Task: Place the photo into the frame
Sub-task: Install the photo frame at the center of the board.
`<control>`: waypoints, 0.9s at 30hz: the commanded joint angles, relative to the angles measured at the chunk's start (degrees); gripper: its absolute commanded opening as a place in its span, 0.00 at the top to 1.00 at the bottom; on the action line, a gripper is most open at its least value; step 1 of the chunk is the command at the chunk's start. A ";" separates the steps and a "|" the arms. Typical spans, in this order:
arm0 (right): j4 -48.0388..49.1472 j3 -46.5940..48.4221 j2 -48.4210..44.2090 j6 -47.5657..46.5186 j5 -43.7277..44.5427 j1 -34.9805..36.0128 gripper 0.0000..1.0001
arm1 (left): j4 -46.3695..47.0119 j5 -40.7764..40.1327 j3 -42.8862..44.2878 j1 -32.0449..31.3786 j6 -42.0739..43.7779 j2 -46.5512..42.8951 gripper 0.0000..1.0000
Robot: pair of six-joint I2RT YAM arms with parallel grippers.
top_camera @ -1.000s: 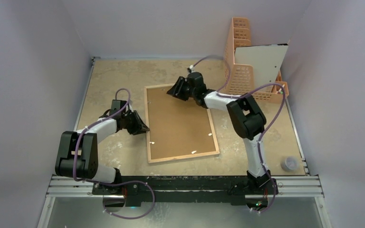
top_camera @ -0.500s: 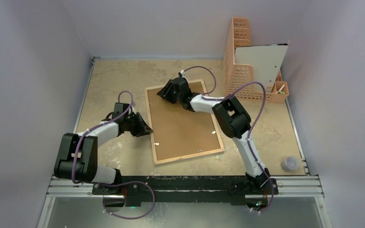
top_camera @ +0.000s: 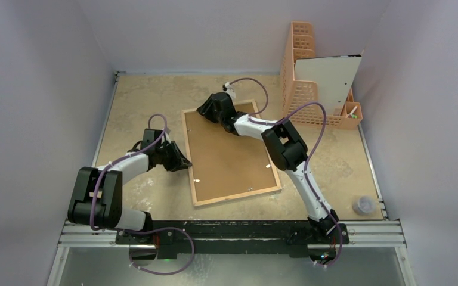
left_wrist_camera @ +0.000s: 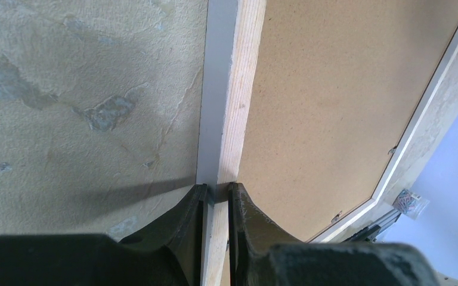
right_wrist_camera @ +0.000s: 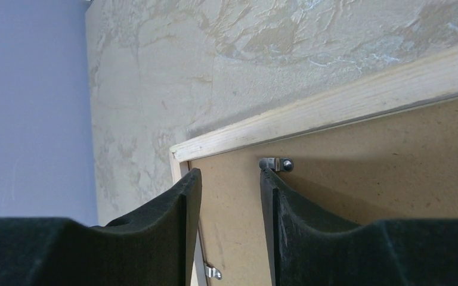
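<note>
The frame [top_camera: 238, 195] lies face down on the table, its light wood rim around the brown backing board [top_camera: 226, 149]. My left gripper [top_camera: 185, 164] is shut on the frame's left rim [left_wrist_camera: 241, 89], one finger on each side [left_wrist_camera: 217, 187]. My right gripper [top_camera: 206, 112] is open over the frame's far left corner. In the right wrist view [right_wrist_camera: 229, 173] one fingertip is at the corner rim [right_wrist_camera: 334, 107] and the other touches a metal tab [right_wrist_camera: 277, 164] on the board. A large white sheet [top_camera: 328, 74], seemingly the photo, stands in the rack.
An orange mesh rack [top_camera: 301, 95] stands at the back right with the sheet leaning in it. A small container of paper clips [top_camera: 364, 205] sits near the front right edge. Purple-grey walls close in the table on three sides.
The right gripper has moved left along the frame's far edge to its far left corner. The frame has turned slightly, its near end swinging right. The left gripper still holds the rim.
</note>
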 commanded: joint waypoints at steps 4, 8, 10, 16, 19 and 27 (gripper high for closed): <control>-8.17 3.74 2.47 -1.43 3.24 -0.07 0.56 | -3.68 -0.47 -1.71 -1.10 0.61 0.56 0.92; -10.79 5.06 3.03 -1.48 6.48 -0.11 0.56 | -3.64 -0.47 -1.56 -1.11 0.60 0.67 0.92; -11.77 6.06 3.52 -1.50 7.81 -0.11 0.56 | -3.64 -0.46 -1.39 -1.11 0.60 0.97 0.91; -14.72 9.37 5.43 -1.76 10.19 -0.11 0.55 | -3.61 -0.52 -1.25 -1.10 0.67 1.19 0.92; -16.01 10.71 6.11 -1.75 11.49 -0.12 0.56 | -3.77 -0.71 -1.26 -1.10 0.61 1.29 0.92; -17.42 11.74 6.07 -2.39 15.26 -0.11 0.57 | -4.98 -2.27 -1.19 -1.10 0.60 1.22 0.92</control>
